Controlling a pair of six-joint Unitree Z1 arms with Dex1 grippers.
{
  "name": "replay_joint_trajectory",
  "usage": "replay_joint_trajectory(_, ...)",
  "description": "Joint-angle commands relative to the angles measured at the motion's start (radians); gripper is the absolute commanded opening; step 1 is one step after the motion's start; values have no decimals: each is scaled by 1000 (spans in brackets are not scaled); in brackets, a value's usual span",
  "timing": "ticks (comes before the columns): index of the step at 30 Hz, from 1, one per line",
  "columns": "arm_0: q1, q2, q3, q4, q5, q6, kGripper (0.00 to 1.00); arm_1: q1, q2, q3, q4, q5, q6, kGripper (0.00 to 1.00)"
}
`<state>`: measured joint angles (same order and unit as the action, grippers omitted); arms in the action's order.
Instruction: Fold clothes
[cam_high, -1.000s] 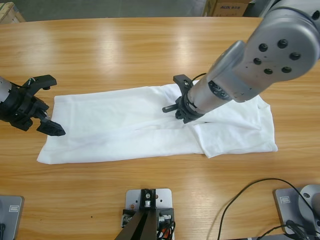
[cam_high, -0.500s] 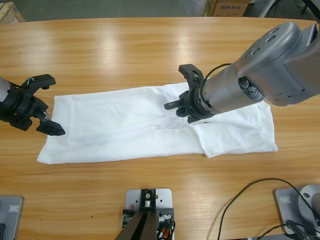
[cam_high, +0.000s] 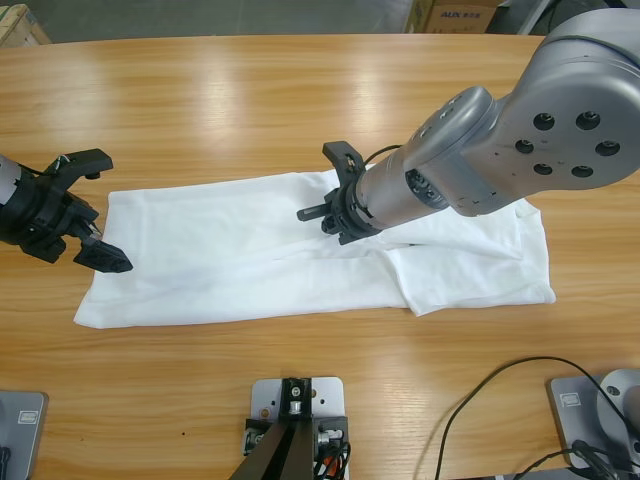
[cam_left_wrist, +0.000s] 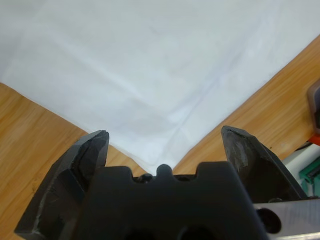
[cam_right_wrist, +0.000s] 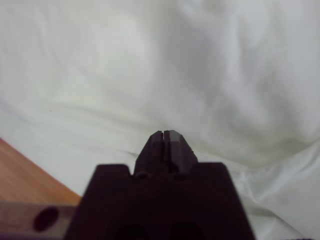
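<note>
Since half a second ago, the right gripper (cam_high: 335, 205) has moved a little to the left along the T-shirt (cam_high: 220, 260), and its big silver elbow now sits higher and more to the right in the high view. By contrast, the left gripper (cam_high: 85, 215) has not changed its place at the left end of the cloth.

On the wooden table (cam_high: 250, 90) the T-shirt lies flat as a long band, with its long axis running left to right. It is already folded lengthwise, and a thicker folded part sits at its right end.

In the right wrist view, the jaws of the right gripper (cam_right_wrist: 167, 137) are pressed together, with only white cloth behind them. I cannot tell if a pinch of cloth is between them. This gripper hangs over the upper edge of the band, near its middle.

In its own wrist view, the left gripper (cam_left_wrist: 162, 150) has its jaws wide apart, and a corner of the T-shirt (cam_left_wrist: 165, 75) points straight into the gap. So the left arm is clearly nearer to the left end, and I judge that the coming move is for it to close on this corner and carry it toward the right.
</note>
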<state>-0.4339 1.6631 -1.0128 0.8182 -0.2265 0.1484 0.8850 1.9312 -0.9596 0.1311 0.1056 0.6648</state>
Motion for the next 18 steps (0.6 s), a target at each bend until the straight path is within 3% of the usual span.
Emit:
replay_joint_trajectory(1, -6, -12, 28, -11, -22, -9, 876, -16, 90, 19, -14, -16, -9, 0)
replay_joint_trajectory(6, -6, -13, 30, -13, -24, -9, 876, -21, 108, 26, -2, -11, -8, 0)
replay_joint_trajectory(13, -6, -13, 34, -21, -24, -9, 876, -14, -44, 30, 159, -7, 10, 0)
replay_joint_trajectory(18, -6, -14, 39, -28, -24, -13, 876, -9, -49, 47, 193, 24, 33, 0)
